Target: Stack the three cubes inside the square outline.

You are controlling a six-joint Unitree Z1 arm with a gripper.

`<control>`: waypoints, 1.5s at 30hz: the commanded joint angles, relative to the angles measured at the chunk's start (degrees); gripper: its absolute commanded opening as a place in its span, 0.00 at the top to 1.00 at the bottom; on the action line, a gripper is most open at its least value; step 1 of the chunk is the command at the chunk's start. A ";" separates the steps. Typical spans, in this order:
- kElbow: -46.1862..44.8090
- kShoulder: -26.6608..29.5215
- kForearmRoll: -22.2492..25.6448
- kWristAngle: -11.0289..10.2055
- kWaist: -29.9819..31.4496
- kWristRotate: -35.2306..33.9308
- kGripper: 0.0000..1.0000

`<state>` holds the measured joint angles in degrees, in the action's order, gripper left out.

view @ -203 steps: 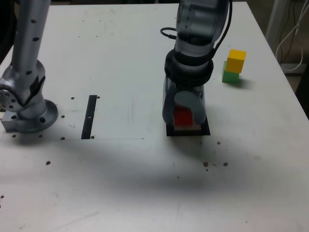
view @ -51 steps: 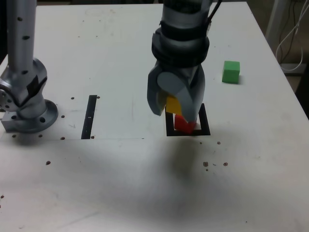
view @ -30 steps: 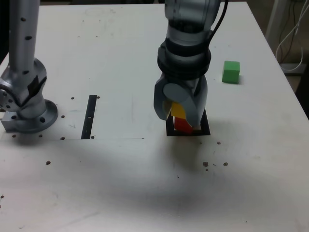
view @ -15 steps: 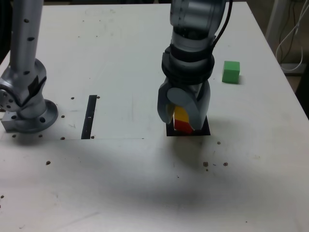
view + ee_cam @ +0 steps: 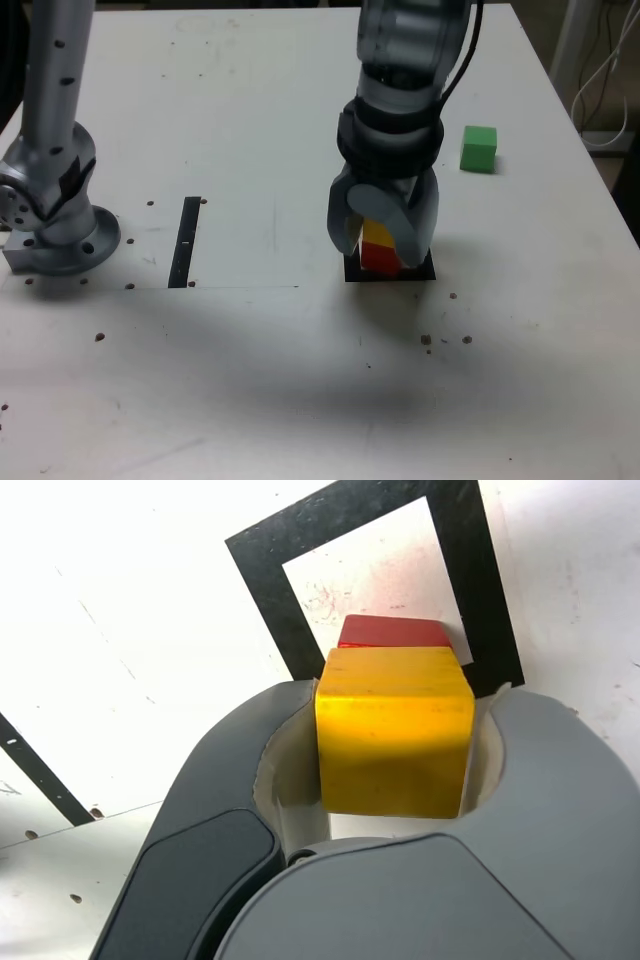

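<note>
My gripper (image 5: pixel 382 232) is open around the yellow cube (image 5: pixel 377 233), right over the red cube (image 5: pixel 378 257), which sits inside the black square outline (image 5: pixel 428 272). In the wrist view the yellow cube (image 5: pixel 393 730) is loose between the opened fingers, and the red cube (image 5: pixel 394 631) shows just past it on the outline (image 5: pixel 270 572). Yellow rests on red. The green cube (image 5: pixel 479 148) stands alone toward the exterior view's right, farther back.
A thin black strip (image 5: pixel 187 241) lies on the table toward the exterior view's left. The arm's base (image 5: pixel 55 215) stands at the left edge. Small dark specks dot the table (image 5: pixel 250 380) nearer the front.
The yellow cube was lifted off the green one and carried over the red cube; during the last second the gripper has opened wider.
</note>
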<state>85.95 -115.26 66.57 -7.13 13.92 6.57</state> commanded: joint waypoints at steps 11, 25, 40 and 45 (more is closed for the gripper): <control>1.39 4.41 3.41 -0.97 -0.10 0.23 0.01; 18.80 0.66 14.62 -5.43 -7.22 10.63 0.01; 31.24 -9.36 17.90 -4.25 -20.97 11.84 0.01; 37.02 -14.46 20.12 -4.29 -22.08 11.71 0.01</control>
<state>121.90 -128.72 86.26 -11.44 -8.07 18.38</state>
